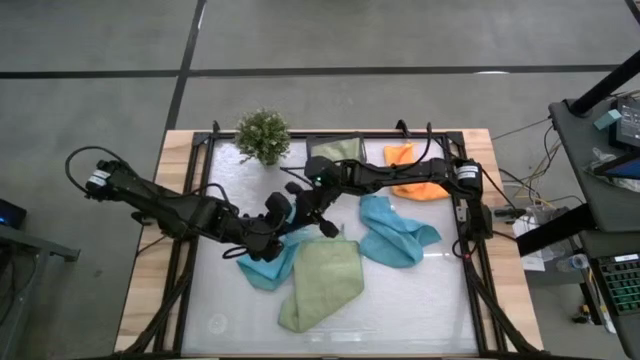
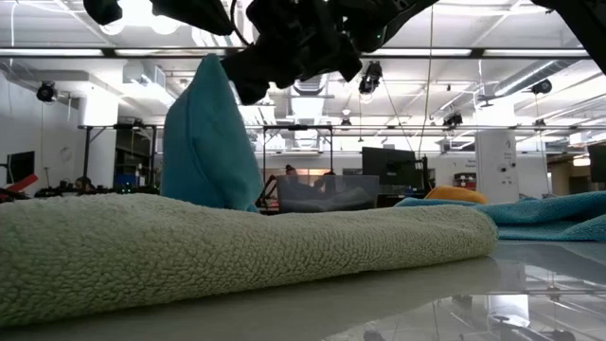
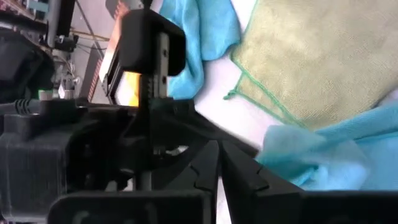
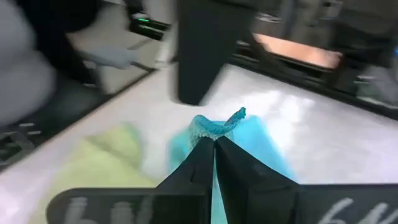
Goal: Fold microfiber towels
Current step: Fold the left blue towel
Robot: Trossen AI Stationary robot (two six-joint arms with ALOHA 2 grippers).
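A teal-blue towel (image 1: 262,262) is raised at one end and stands as a tall sheet (image 2: 204,142) in the low view, its lower part on the table. Both grippers meet over its raised end: my left gripper (image 1: 283,222) comes from the table's left, my right gripper (image 1: 326,228) from the far right. Both are shut. A light green towel (image 1: 322,282) lies folded on the table beside it, toward the near edge. A second teal-blue towel (image 1: 395,235), an orange one (image 1: 415,170) and another light green one (image 1: 340,150) lie crumpled farther back and right. My left gripper (image 3: 219,146) is shut at the teal towel's raised end, slanting down from the table's left. Bunched teal cloth (image 3: 280,146) lies against one finger, but the fingers hide the place of contact. My right gripper (image 4: 215,140) pinches an upper edge of the teal towel (image 4: 211,127) between its fingertips, with a corner tip (image 4: 238,114) poking out past them. The fingers come nearly level from the table's far right. The cloth hangs below them.
A potted plant (image 1: 263,135) stands at the table's far left. A grey bin (image 2: 327,192) shows low in the background of the low view. Bare table surface (image 1: 420,310) lies near the front right.
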